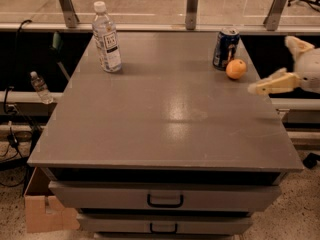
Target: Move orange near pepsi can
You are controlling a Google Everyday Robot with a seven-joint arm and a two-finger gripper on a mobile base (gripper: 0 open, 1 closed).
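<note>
Grey table point(165, 134): a wide flat top with a dull shine in the middle. It fills most of the view and carries three things, all on its far half.
Drawers point(210, 198): two grey fronts under the top, each with a dark handle and a dark gap above it.
Cardboard box point(45, 211): brown, on the floor beside the lower left corner of the table.
Gripper point(271, 65): cream-coloured, at the right border of the view, just past the right side of the table. The jaws are spread wide and hold nothing. One of the fingers point(274, 84) reaches left over the table edge, and its tip is near the orange but apart from it.
Water bottle point(106, 36): clear plastic with a white cap and a white label. It is upright near the far left corner, well apart from the can.
Pepsi can point(226, 48): dark blue with a silver top, upright near the far right corner.
Small bottle point(40, 86): off the table on the left, at a lower level, tilted.
Orange point(236, 69): round, resting on the table top just in front of the pepsi can and a little to its right. I cannot tell if the two touch.
</note>
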